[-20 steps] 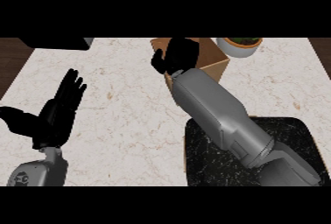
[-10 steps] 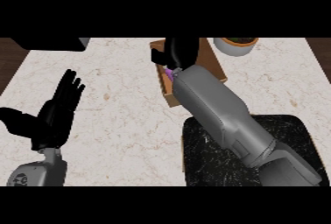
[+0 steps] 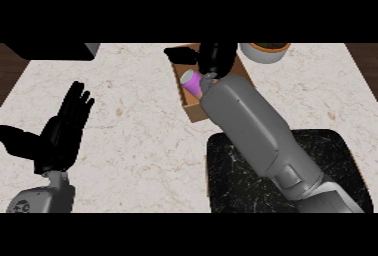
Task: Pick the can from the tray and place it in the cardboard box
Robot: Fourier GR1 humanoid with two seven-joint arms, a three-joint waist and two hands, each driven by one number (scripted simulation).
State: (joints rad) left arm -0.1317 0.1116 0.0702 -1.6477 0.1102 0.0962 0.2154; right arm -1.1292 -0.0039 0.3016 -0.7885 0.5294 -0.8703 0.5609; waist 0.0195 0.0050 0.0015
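Our right hand [image 3: 210,56] hovers over the cardboard box [image 3: 193,107], fingers relaxed and apart, holding nothing. The purple can [image 3: 192,83] lies inside the box just below the fingertips, apparently on its side, smooth and cylindrical. Our left hand [image 3: 63,132] rests open on the marbled surface [image 3: 140,130]. The dark speckled tray [image 3: 244,175] sits nearer us.

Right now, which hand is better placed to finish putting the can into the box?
Right. The right hand is over the cardboard box, beside the can lying inside; the left hand rests open far left.
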